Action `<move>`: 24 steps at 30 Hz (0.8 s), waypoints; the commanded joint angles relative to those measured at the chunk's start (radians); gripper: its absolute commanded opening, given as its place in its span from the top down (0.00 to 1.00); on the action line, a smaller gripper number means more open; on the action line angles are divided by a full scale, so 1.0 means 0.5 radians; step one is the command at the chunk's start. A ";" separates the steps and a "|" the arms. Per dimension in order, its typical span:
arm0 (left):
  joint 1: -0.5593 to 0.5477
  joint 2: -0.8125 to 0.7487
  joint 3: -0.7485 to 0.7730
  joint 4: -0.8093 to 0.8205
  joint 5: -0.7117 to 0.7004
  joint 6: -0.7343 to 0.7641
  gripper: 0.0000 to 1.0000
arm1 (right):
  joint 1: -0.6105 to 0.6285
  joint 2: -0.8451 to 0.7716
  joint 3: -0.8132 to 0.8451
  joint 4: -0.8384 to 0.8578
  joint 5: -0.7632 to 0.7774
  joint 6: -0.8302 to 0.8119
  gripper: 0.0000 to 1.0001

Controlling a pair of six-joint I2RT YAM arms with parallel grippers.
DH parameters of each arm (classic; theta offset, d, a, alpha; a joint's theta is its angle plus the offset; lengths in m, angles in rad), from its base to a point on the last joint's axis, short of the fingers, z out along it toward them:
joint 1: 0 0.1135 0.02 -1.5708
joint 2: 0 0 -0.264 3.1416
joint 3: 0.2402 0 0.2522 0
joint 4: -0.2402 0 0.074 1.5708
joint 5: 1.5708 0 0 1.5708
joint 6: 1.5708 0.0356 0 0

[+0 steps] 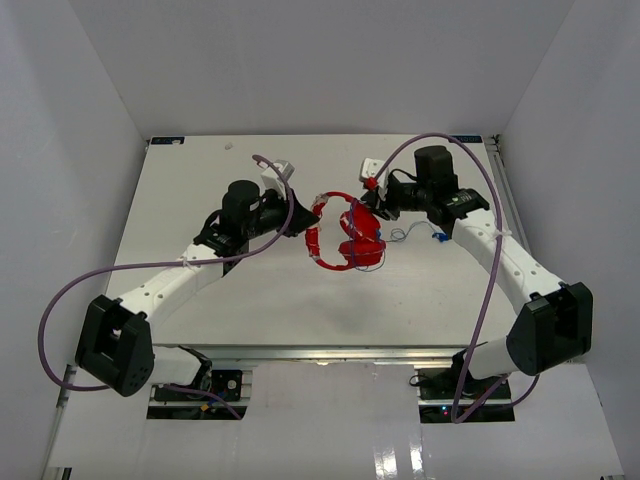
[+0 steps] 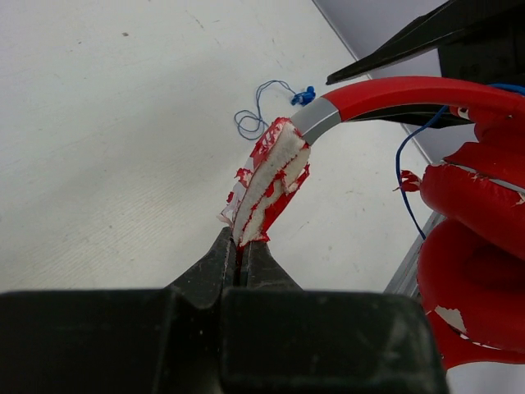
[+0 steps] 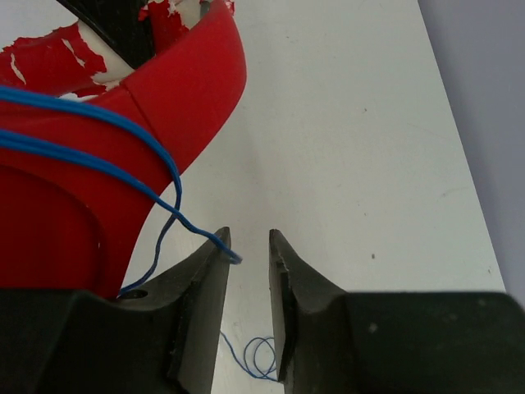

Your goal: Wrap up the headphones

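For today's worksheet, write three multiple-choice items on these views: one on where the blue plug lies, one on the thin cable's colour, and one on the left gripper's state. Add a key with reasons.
1. Where is the plug?
A. On the table, close to the right arm
B. Tucked inside an ear cup
C. Hanging over the near edge

2. What colour is the thin cable?
A. Purple
B. Blue
C. Green

3. How is the left gripper?
A. Open above bare table
B. Shut on the plug
C. Shut on the torn padding of the headband

Key:
1 A: the top view shows it lying on the table beside that arm.
2 B: both wrist views show blue strands.
3 C: the left wrist view shows the fingers closed on the padding.
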 commanded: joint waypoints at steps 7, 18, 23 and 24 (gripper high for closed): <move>-0.004 -0.120 0.097 0.359 0.217 -0.477 1.00 | -0.126 -0.012 -0.052 0.151 -0.341 0.257 0.51; -0.001 -0.200 0.061 0.462 0.134 -0.706 1.00 | -0.318 -0.044 -0.110 0.291 -0.551 0.454 0.23; -0.001 -0.241 0.048 0.483 0.121 -0.811 1.00 | -0.432 -0.023 -0.111 0.296 -0.743 0.458 0.16; -0.001 -0.254 0.042 0.486 0.110 -0.830 1.00 | -0.459 -0.019 -0.114 0.297 -0.774 0.448 0.16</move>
